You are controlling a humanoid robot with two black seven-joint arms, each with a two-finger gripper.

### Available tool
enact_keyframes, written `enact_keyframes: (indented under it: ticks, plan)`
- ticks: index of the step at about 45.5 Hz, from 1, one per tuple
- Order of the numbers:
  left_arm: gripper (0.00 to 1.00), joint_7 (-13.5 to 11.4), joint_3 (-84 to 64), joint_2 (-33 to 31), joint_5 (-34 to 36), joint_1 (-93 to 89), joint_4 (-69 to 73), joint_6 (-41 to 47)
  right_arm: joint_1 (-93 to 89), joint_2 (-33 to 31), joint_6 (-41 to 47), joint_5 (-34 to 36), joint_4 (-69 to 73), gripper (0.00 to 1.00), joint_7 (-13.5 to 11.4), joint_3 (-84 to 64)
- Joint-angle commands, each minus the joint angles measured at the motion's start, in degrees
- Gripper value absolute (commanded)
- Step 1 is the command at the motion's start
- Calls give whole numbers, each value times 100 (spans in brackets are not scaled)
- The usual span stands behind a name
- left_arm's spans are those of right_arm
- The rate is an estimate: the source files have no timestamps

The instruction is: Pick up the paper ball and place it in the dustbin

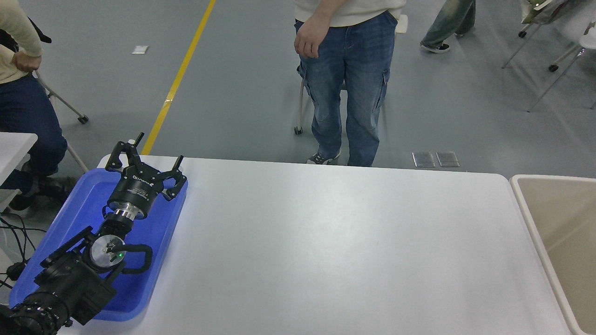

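The paper ball is not in view anywhere on the table. The dustbin [526, 204], beige with a pale cream rim, stands against the table's right edge and is cut off by the picture's right side. My left gripper [149, 153] is parked at the lower left above the blue tray, its fingers [122, 151] spread open and empty. My right arm and gripper are out of view.
A blue flat tray [163, 232] lies on the white table [335, 242] at the left, under my left arm. A person in jeans [347, 83] stands at the table's far side. Another person [18, 93] sits at the far left.
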Motion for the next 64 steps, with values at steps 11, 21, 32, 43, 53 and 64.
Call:
enact_keyframes:
  ticks: [11, 21, 32, 43, 53, 64]
  plan:
    - [100, 0, 0, 0, -9, 0, 0, 0, 319, -85, 36, 20, 60, 100, 0, 814]
    - [100, 0, 0, 0, -9, 0, 0, 0, 469, -340, 54, 20, 218, 100, 8, 2140]
    - [100, 0, 0, 0, -9, 0, 0, 0, 399, -472, 63, 11, 551, 100, 17, 5076]
    - [100, 0, 0, 0, -9, 0, 0, 0, -31, -515, 71, 73, 1729, 100, 271, 7044]
    - [100, 0, 0, 0, -9, 0, 0, 0, -999, -358, 177, 117, 2916, 100, 1809, 8373]
    - [100, 0, 0, 0, -9, 0, 0, 0, -1298, 222, 861, 292, 3109, 100, 2496, 8470]
